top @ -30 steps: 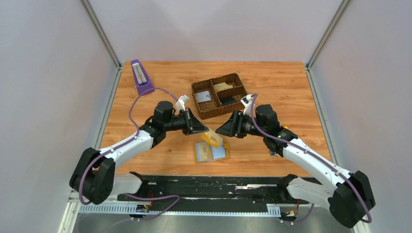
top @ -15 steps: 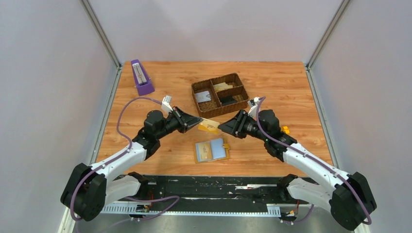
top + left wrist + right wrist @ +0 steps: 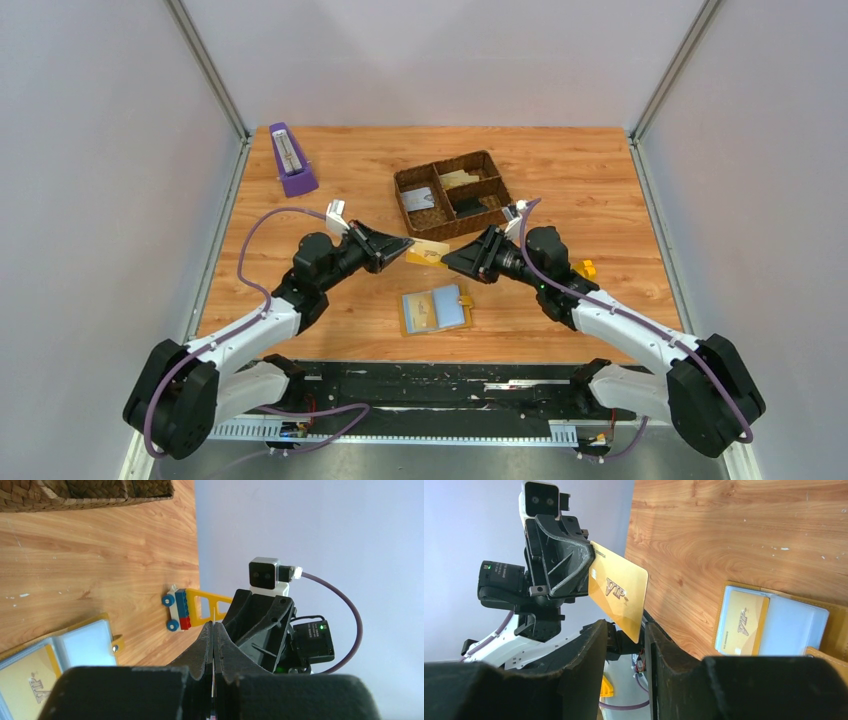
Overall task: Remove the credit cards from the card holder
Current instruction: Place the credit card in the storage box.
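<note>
- Right wrist view: left tool (image 3: 586, 569) pinches the gold card (image 3: 621, 595); right tool (image 3: 624, 629) straddles it, jaws apart.
- Handover step; right tool should clamp next.

**Gloss, Grain and Weave**

We are seeing a glossy plastic card (image 3: 619, 592) in the matt black plastic fingers of the left gripper (image 3: 403, 244). Below it, the smooth wooden table (image 3: 340, 170) and the card holder (image 3: 437, 310) with its clear pockets are shining; beyond, the woven tray (image 3: 75, 495) is looking rough.

Your top camera: high behind arm bases (image 3: 190, 385), looking down, distant. Wrist cameras close, face to face: left's sees right gripper (image 3: 231, 611), right's sees left gripper (image 3: 586, 565); both share gold card (image 3: 619, 597), card holder (image 3: 796, 625).
</note>
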Controlling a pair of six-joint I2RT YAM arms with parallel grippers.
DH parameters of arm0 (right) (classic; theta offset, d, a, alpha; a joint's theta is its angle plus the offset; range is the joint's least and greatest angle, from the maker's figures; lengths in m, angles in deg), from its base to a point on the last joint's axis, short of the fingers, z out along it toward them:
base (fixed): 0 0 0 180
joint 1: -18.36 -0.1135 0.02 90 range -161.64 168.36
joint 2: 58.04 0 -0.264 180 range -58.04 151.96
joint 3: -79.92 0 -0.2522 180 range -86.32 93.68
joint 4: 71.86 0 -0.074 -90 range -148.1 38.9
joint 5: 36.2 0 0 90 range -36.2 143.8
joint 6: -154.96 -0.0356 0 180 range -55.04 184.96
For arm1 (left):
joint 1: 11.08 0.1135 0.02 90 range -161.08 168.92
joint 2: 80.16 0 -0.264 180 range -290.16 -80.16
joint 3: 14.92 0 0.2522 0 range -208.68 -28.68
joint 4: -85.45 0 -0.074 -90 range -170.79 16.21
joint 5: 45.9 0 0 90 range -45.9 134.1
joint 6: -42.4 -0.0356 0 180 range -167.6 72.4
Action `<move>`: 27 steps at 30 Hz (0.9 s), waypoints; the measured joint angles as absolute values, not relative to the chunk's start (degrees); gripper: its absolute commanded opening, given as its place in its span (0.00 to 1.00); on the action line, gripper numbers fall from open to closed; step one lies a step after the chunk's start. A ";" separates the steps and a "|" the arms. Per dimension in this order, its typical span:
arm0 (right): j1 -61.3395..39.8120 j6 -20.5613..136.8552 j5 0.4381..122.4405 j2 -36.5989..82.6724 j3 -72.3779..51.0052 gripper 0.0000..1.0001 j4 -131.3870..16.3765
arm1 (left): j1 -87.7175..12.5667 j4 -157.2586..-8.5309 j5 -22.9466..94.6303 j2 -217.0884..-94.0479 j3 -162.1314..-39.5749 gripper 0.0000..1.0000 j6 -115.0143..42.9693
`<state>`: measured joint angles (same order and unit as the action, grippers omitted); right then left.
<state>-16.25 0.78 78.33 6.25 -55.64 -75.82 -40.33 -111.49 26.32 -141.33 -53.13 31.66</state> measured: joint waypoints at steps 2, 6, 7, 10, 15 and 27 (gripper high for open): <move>-16.36 0.43 78.33 6.27 -55.64 0.31 -76.21 | -40.33 -111.99 26.67 -141.31 -53.02 0.00 31.84; -16.40 -0.23 78.33 6.34 -55.75 0.18 -77.11 | -40.33 -112.78 27.00 -141.28 -52.61 0.00 32.23; -16.42 -0.38 78.31 6.34 -55.95 0.13 -77.52 | -40.33 -112.84 27.13 -141.28 -52.61 0.00 32.30; -16.44 -0.99 78.14 6.34 -56.69 0.02 -78.18 | -40.33 -113.08 27.35 -141.09 -52.61 0.00 32.62; -16.49 -1.58 78.07 6.29 -57.15 0.00 -79.62 | -40.29 -113.17 27.79 -140.69 -52.19 0.18 32.65; -11.94 13.70 78.25 3.43 -49.98 0.00 -68.65 | -40.27 -100.98 27.85 -134.44 -54.05 0.94 26.18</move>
<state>-11.94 13.70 78.25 3.43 -49.98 -68.65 -40.27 -100.98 27.85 -134.44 -54.05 26.18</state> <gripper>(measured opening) 0.012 0.818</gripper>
